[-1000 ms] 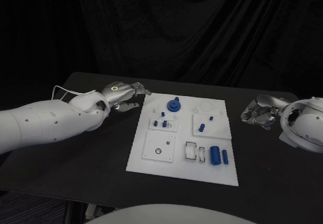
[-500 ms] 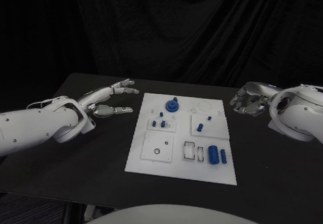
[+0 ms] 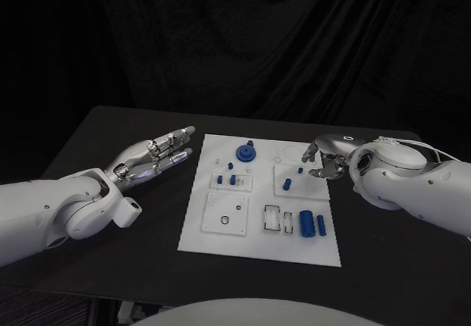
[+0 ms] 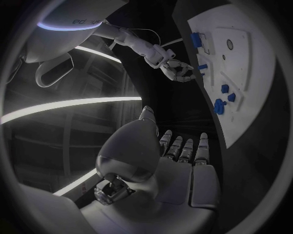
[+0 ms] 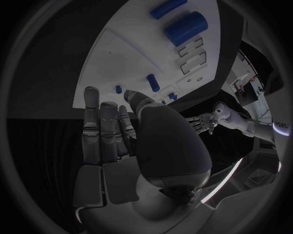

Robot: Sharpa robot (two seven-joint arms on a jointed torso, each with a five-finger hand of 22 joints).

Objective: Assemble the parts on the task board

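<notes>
Right hand [image 3: 326,155] nearest the parts, at the task board's [image 3: 219,241] far right corner.

Parts [image 3: 286,184] lie just inward of that hand, whose fingers are partly curled, apparently on nothing, though this is poorly seen. The left hand [image 3: 159,155] is held flat, spread and empty beside the board's left edge.

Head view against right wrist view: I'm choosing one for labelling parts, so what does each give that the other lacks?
Head view alone: the whole task board, with the blue gear-like part at its far end, and the black table around it.

Right wrist view alone: the right hand from behind, its fingers partly curled and holding nothing, reaching over the board's edge.

Both: the large blue cylinder, the left hand open beside the board.
</notes>
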